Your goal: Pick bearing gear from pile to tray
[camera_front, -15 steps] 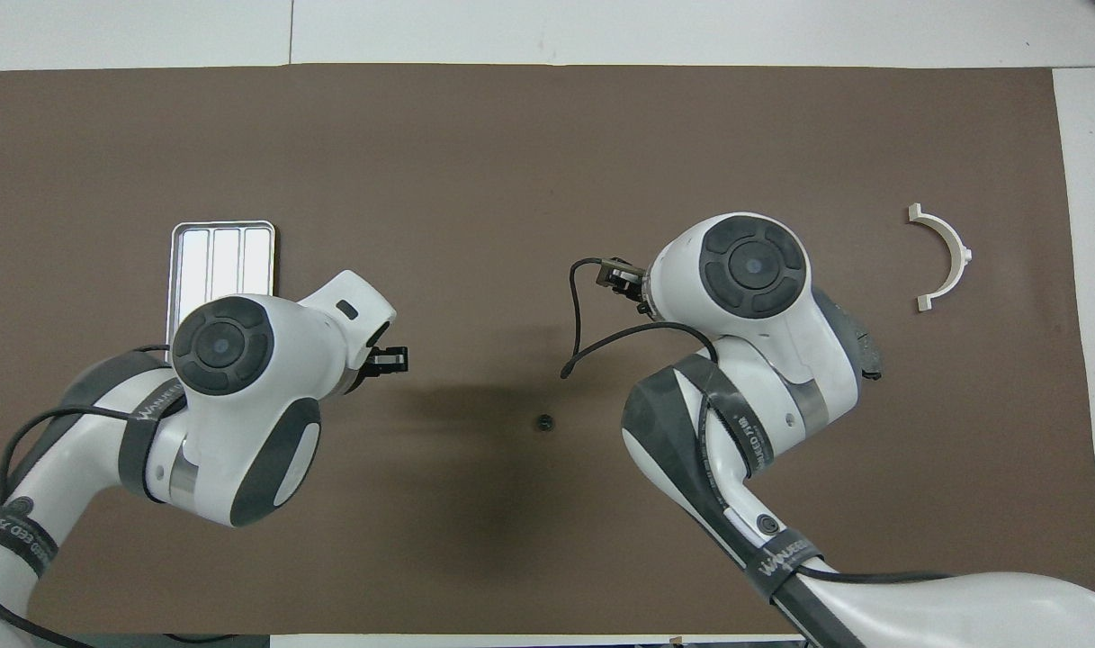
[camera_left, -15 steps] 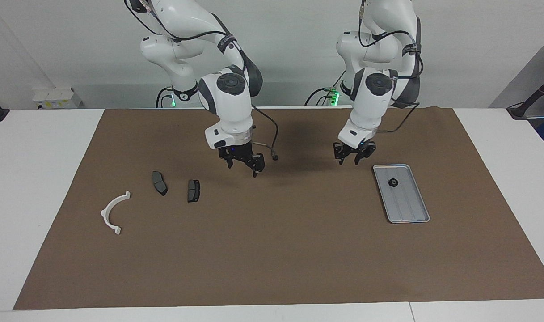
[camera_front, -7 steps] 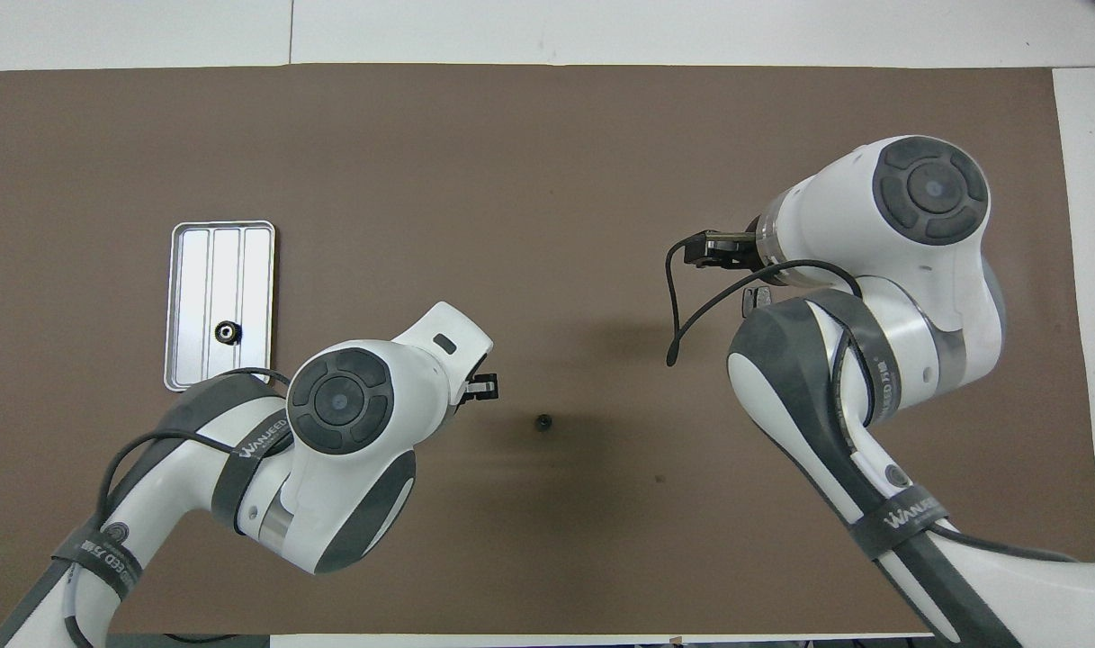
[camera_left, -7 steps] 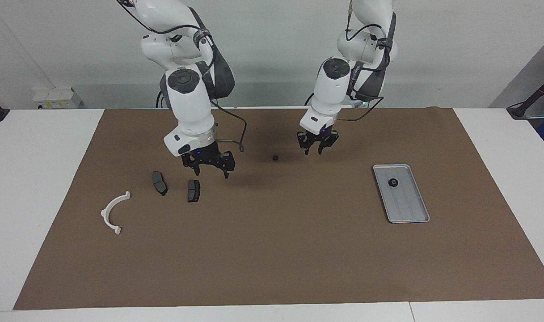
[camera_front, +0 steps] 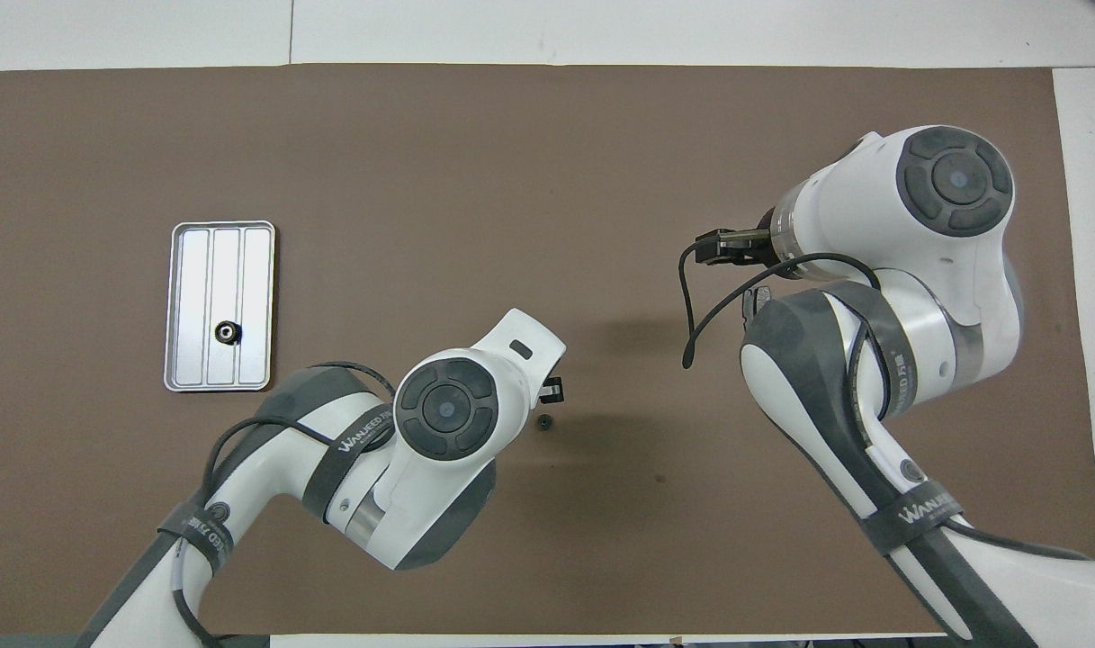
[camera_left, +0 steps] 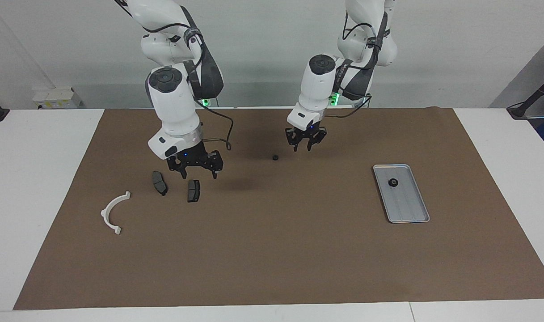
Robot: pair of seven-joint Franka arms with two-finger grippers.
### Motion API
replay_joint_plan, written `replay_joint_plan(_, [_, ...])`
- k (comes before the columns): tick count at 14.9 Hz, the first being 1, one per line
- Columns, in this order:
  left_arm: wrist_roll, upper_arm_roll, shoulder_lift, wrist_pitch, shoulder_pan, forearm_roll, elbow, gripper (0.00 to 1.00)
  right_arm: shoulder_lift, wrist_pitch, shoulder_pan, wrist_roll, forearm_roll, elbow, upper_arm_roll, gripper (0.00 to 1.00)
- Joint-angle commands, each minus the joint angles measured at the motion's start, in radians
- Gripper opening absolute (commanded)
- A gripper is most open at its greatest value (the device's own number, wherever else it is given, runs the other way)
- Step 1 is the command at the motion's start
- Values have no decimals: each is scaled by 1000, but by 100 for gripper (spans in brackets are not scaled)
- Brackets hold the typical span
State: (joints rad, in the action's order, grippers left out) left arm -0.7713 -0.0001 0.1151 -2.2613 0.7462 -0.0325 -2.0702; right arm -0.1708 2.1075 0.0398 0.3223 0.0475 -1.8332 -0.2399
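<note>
there, in the facing view, the tray (camera_left: pixel 401 193) lay on the brown mat (camera_left: pixel 280 250) toward the left arm's end of the surface (camera_left: pixel 39 179), and one black bearing gear (camera_left: pixel 393 182) already sat in it, in the part nearer the robots. a second small black round piece (camera_left: pixel 275 157) lay loose on the mat, well apart from the tray toward the right arm's end. the left claw (camera_left: pixel 305 144) hung just beside that piece and a little above the mat, fingers spread and gripping nothing, probably lining up to take it next. the right claw (camera_left: pixel 194 167), wide open and empty as well, hovered over the two dark grey plates (camera_left: pixel 176 185), farther again from the tray. the white half-ring bracket (camera_left: pixel 114 212) lay farthest from the tray of all. it seemed the right arm waited there so as not to crowd the left arm's path.

from overhead, the tray (camera_front: pixel 221 306) showed its lengthwise ribs, with the bearing gear (camera_front: pixel 228 332) resting on the middle strip toward the robots' end. the loose round piece (camera_front: pixel 543 420) lay well off from the tray, and the left claw (camera_front: pixel 552 390) peeked out just beside it from under the arm's wrist. the right claw (camera_front: pixel 722 247) was mostly masked by its own arm, which also hid the bracket and all but a bit of one of the plates.
</note>
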Motion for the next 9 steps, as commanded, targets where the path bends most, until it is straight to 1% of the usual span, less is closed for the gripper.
replay_joint_plan(1, [-23,19,66,-24,35,-18,53,52,11,-14,-6,-32,-24,0,-6,100])
replay_joint_plan(4, [-29,19,83,-46,56,-18,35,53,11,-14,-14,-26,-26,0,-6,100])
replay_joint_plan(9, [-39,19,77,-70,80,-18,-20,54,17,-15,-24,-58,-24,0,-4,100])
